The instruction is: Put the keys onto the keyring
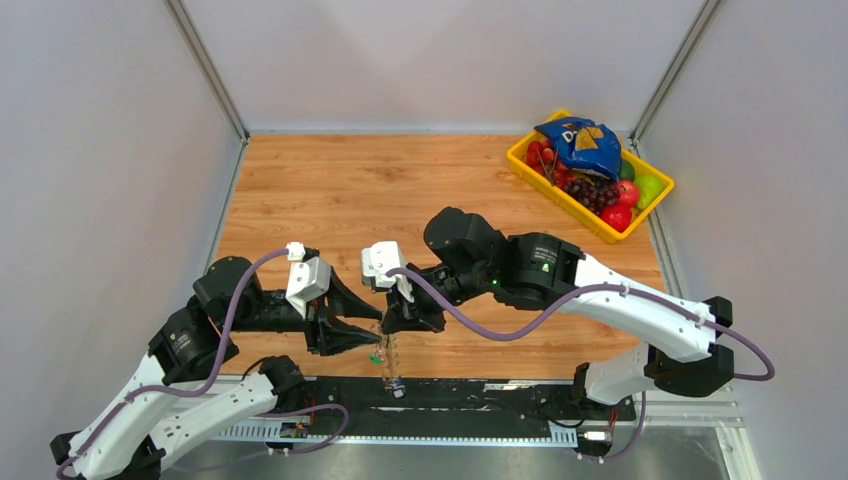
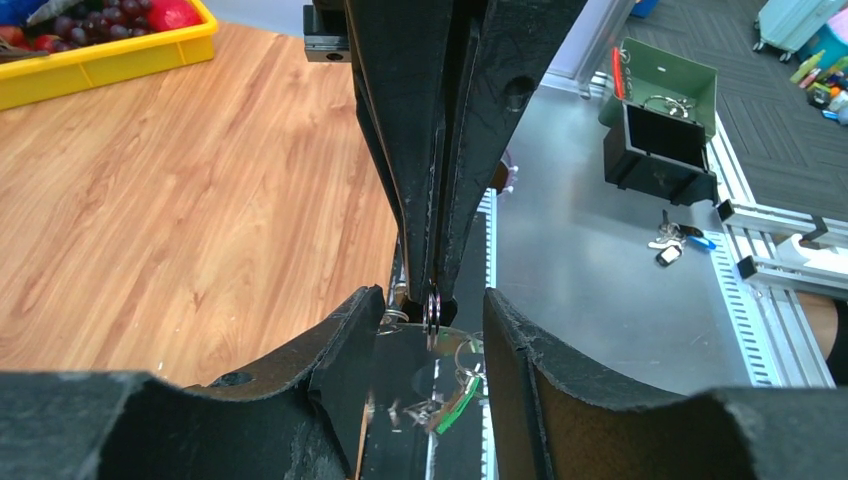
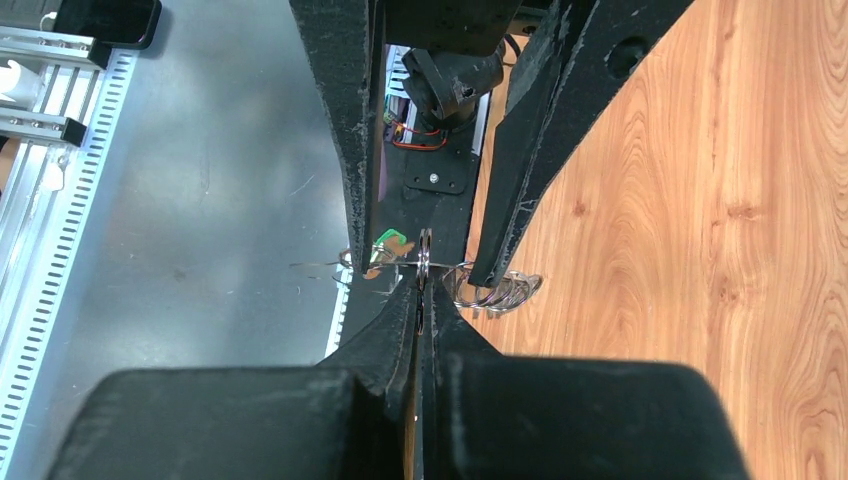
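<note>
At the far left stands only a white wall panel (image 1: 100,150). There is no container on that side. The yellow bin (image 1: 556,200) sits in the far right corner of the wooden table (image 1: 330,190). It holds a blue snack bag (image 1: 580,145), dark grapes (image 1: 590,190), red fruit (image 1: 620,215) and a green apple (image 1: 650,185). The left wrist view shows also a black box (image 2: 668,75), open and dark inside, on a grey metal table (image 2: 590,250) beside the wood. Some loose keys (image 2: 672,240) lie near this box.

The two arms meet at the near edge of the wood, above the black base plate (image 1: 470,392). The left gripper (image 1: 376,330) has its fingers spread apart. The keyring (image 2: 452,333) lies across the gap between them. If the fingers press on its rim, I cannot tell. The right gripper (image 3: 422,295) is pressed together on a small metal ring (image 3: 425,262), seen on its edge, exactly between the left fingers. The keys (image 2: 460,395), one with a green tag, hang just below this point, and more small rings (image 3: 492,290) hang beside the left gripper's finger.

White panels close the table on the left, back and right. The wood between the grippers and the bin is bare and well apart from both.
</note>
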